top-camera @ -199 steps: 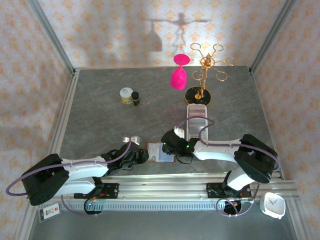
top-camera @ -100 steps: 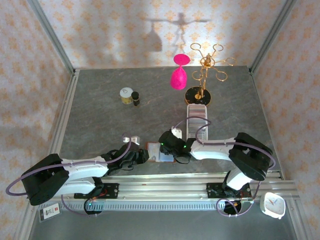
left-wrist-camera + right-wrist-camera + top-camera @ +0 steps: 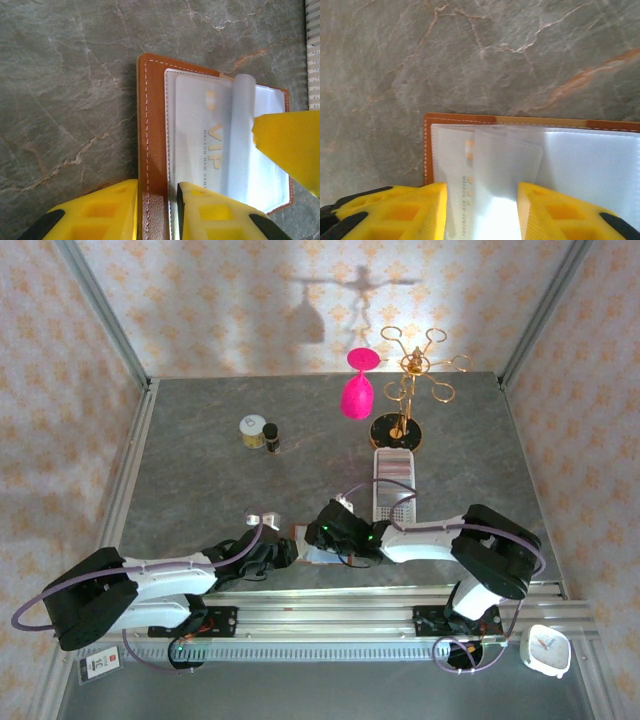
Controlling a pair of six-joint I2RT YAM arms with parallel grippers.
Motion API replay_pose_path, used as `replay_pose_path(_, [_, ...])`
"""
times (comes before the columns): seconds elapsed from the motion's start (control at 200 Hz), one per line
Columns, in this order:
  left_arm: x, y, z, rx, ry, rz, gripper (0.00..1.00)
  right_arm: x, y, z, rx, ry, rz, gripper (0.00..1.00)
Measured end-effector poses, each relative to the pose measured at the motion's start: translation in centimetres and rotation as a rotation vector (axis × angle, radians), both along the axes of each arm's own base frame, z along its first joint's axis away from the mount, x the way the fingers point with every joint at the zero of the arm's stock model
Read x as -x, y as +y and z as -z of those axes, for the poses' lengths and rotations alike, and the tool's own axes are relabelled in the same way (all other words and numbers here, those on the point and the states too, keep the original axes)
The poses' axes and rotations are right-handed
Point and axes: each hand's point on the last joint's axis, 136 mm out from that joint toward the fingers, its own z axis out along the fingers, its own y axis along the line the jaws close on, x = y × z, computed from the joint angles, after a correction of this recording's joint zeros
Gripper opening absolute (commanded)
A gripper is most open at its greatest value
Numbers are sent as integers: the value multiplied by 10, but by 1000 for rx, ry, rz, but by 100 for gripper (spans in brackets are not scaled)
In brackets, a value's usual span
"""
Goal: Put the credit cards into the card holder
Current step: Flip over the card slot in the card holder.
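Note:
The card holder [image 3: 308, 548] lies open on the table near the front rail, brown leather [image 3: 152, 125] round clear pockets. One credit card [image 3: 200, 130] with gold VIP lettering sits in a pocket. My left gripper [image 3: 157, 200] is part open around the holder's stitched leather edge. My right gripper [image 3: 481, 192] hovers over the open holder [image 3: 427, 150] with its jaws apart. A clear pocket page [image 3: 507, 165] stands curled between those jaws; its right edge runs behind the right finger. From the left wrist this page [image 3: 243, 125] shows curled over, with a right fingertip [image 3: 295, 150] against it. Whether it is gripped does not show.
A long white perforated tray [image 3: 392, 490] lies just right of the holder. Behind it stand a gold rack [image 3: 405, 390] and a pink glass [image 3: 357, 390]. A small jar [image 3: 253, 429] and a dark bottle [image 3: 271, 437] sit at mid-left. A white clock [image 3: 547, 650] rests past the front rail.
My right gripper has moved left from beside the white tray to over the open holder. The left gripper has kept its place.

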Motion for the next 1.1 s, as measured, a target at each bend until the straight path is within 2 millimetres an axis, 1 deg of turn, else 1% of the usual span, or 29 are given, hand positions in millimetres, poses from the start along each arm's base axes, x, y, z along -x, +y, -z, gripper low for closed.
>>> replay_pose_path(0.34, [0,0,0,0,0,-4,26,-4,17,-17,-107,-19,-7,41])
replay_pose_path(0.581, [4,5,0,9,5,-20,27,-5,23,-15,-133,-12,-7,41])
replay_pose_path(0.721, [6,10,-1,16,-1,-36,28,-6,26,-19,-156,-18,-8,41])
replay_pose_path(1.026, [2,20,-13,34,-34,-99,30,-8,37,-34,-224,-46,-27,43])
replay_pose_path(1.101, [1,23,-15,36,-43,-115,30,-9,39,-42,-244,-67,-37,44])
